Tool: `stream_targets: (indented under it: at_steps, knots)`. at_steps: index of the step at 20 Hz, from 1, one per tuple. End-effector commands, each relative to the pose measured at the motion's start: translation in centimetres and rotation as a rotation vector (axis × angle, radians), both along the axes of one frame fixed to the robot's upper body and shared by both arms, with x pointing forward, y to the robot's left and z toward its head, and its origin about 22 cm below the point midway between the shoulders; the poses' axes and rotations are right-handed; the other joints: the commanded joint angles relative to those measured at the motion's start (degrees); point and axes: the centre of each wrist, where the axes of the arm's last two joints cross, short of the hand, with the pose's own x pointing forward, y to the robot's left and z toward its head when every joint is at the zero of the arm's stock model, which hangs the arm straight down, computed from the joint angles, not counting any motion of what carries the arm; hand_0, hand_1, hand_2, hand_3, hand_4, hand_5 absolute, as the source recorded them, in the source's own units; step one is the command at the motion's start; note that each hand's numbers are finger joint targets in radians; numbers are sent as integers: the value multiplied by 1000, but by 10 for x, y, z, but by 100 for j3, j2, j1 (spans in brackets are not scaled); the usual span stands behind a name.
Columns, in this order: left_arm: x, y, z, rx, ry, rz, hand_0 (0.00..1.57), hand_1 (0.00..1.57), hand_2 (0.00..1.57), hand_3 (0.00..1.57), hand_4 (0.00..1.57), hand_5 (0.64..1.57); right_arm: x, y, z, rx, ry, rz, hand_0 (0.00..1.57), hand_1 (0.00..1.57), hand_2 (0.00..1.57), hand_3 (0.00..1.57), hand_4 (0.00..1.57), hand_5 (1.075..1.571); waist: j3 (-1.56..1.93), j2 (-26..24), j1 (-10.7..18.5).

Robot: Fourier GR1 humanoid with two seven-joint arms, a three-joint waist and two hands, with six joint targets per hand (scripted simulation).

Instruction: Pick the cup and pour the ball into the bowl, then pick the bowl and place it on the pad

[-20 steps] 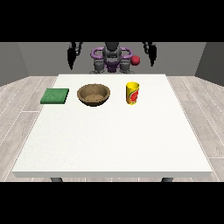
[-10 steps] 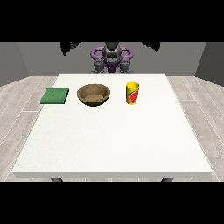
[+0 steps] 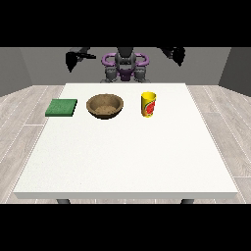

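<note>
A yellow cup [image 3: 148, 105] with a red label stands upright on the white table [image 3: 127, 157], right of centre at the far side. No ball shows. To the cup's left sits a brown bowl [image 3: 105, 106], and the bowl looks empty. A flat green pad [image 3: 62, 107] lies at the far left. The hand at the view's left [image 3: 75, 59] is raised behind the table's far edge with a finger stretched out sideways, holding nothing. The hand at the view's right [image 3: 175, 53] is also raised high and far from the cup.
The robot's torso [image 3: 125, 66] stands behind the far edge, in the middle. Grey wood floor surrounds the table. The near half of the table carries nothing but its white surface.
Both hands have lifted from hanging beside the torso to higher and slightly wider. A small red spot seen near the hand at the right one second ago no longer shows.
</note>
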Motion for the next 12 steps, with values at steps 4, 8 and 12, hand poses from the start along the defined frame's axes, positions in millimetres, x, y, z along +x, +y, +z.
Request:
stream_targets:
  at_steps: [4,8,12]
  knots:
    - [35,-10,4,8,-127,8,0,0,0,0,0,1402,28,6,-4,11,-154,24,0,0,0,0,0,1569,1,1062,-109]
    - [49,-3,-23,-7,-107,37,0,0,0,0,0,1390,34,2,-5,-8,-137,40,0,0,0,0,0,1569,-1,943,-254]
    - [65,-12,-32,29,-151,66,0,0,0,0,0,1368,61,3,28,-14,-177,47,0,0,0,0,0,1568,-2,1266,-317]
